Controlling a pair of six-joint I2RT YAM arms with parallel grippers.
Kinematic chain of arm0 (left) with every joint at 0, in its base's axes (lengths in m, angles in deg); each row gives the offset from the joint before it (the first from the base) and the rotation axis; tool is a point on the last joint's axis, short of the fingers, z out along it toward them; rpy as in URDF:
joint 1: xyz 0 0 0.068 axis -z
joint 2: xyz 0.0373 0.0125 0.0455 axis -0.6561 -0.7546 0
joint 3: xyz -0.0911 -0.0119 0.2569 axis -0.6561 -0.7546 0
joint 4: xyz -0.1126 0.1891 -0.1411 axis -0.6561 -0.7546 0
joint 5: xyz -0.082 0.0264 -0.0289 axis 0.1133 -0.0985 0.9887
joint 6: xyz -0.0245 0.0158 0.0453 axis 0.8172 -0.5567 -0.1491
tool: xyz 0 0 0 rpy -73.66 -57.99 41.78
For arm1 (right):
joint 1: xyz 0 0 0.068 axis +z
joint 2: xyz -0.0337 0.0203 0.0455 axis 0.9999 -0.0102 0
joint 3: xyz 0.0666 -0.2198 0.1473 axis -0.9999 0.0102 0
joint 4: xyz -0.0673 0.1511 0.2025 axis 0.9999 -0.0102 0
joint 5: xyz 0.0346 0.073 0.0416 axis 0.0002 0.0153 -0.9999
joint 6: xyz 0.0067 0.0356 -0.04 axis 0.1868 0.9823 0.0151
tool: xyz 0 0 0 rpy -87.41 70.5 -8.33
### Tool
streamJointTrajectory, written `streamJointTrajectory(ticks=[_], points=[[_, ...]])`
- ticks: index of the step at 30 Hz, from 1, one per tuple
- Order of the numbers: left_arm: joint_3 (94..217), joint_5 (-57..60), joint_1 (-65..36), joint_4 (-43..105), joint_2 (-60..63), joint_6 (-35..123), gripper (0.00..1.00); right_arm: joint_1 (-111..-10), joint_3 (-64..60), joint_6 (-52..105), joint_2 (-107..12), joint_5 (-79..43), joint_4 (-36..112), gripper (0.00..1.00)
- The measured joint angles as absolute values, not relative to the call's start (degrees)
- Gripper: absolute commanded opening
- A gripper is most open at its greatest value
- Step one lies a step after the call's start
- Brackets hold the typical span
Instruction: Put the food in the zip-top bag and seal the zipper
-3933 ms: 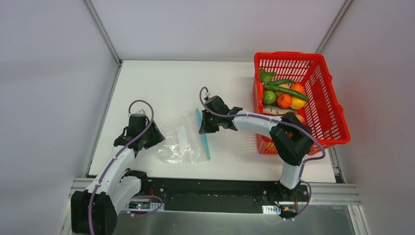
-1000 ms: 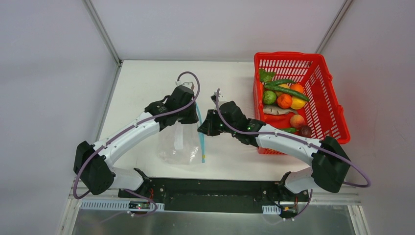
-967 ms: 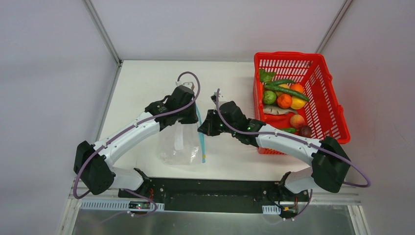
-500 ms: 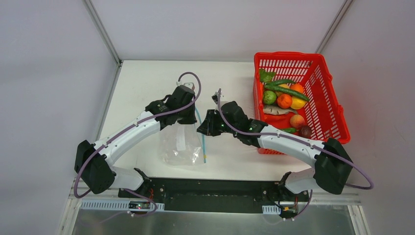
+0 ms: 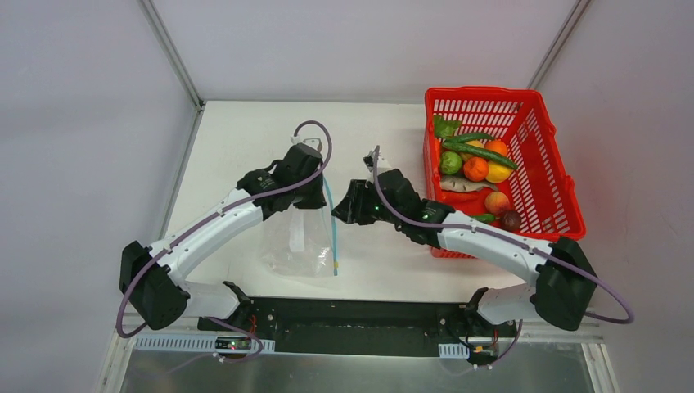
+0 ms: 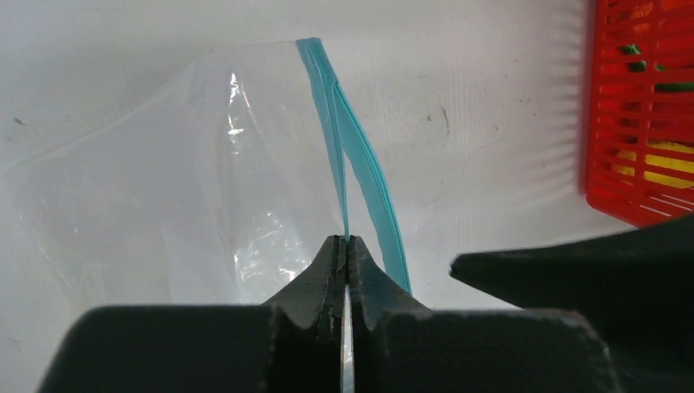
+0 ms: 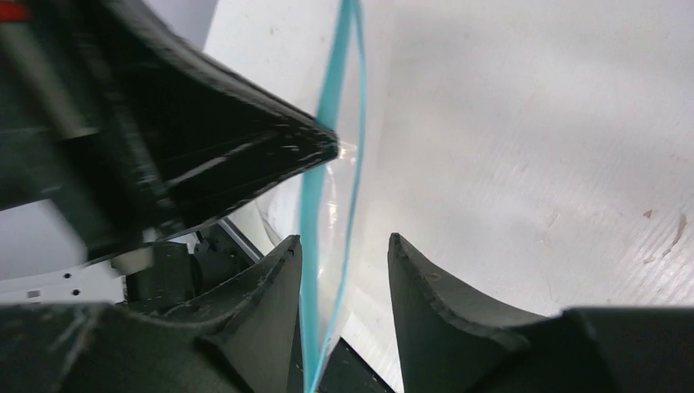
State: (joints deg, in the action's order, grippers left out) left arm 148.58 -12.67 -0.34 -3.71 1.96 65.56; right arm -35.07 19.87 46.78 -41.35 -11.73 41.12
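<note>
1. L gripper [image 6: 344,241]: fingers pressed tight together, pinching one lip of the blue zipper [image 6: 360,164] partway along its length.
2. Bag mouth is parted. In the L wrist view the 2nd lip runs free, just right of the L fingers.
3. R gripper [image 7: 344,237]: fingers [image 7: 274,278] apart w/ a moderate gap, gripping nothing. Both zipper lips run thru the gap; can't tell if either touches.
4. Bag sits mid-table [image 5: 245,139] btwn the two arms, zipper edge on the side facing the basket [image 5: 483,92].
5. Food [image 5: 475,168]: in the red basket at right, well apart from the bag.
</note>
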Motion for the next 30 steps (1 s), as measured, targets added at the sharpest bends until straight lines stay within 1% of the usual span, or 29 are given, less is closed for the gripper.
streamJointTrajectory(ticks=[5,12,14,21,22,23,24,26,28,30], points=[[148.58,-12.65,0.25,-4.49,3.64,65.56,0.00,-35.07,19.87,47.74,-45.51,-13.26,39.72,0.44],[148.95,-12.10,0.34,-4.95,3.75,65.56,0.00,-35.07,18.07,48.07,-47.89,-15.13,39.20,0.41],[149.28,-12.10,0.60,-5.59,3.75,65.51,0.00,-35.07,17.42,48.17,-48.04,-15.18,39.11,0.37],[150.44,-10.57,1.04,-6.44,3.75,64.53,0.00,-35.07,15.63,48.46,-49.40,-14.70,38.85,0.08],[150.55,-10.18,1.04,-6.46,3.75,64.24,0.02,-35.07,15.43,48.63,-49.83,-14.70,38.87,0.03],[150.66,-10.07,1.06,-6.59,3.75,63.96,0.05,-35.07,15.25,48.92,-50.21,-14.70,38.85,0.00],[150.72,-9.96,1.06,-6.70,3.75,63.72,0.10,-35.07,15.23,49.22,-50.53,-14.68,38.89,0.00],[150.77,-10.00,1.06,-7.14,3.75,63.09,0.23,-35.07,15.23,50.12,-50.93,-14.68,38.91,0.00],[150.77,-10.28,1.06,-7.66,3.79,62.56,0.30,-35.07,15.25,51.30,-51.01,-14.68,39.15,0.00],[150.77,-10.61,1.12,-7.86,4.06,62.39,0.40,-35.07,15.25,53.18,-51.01,-14.59,40.09,0.00]])
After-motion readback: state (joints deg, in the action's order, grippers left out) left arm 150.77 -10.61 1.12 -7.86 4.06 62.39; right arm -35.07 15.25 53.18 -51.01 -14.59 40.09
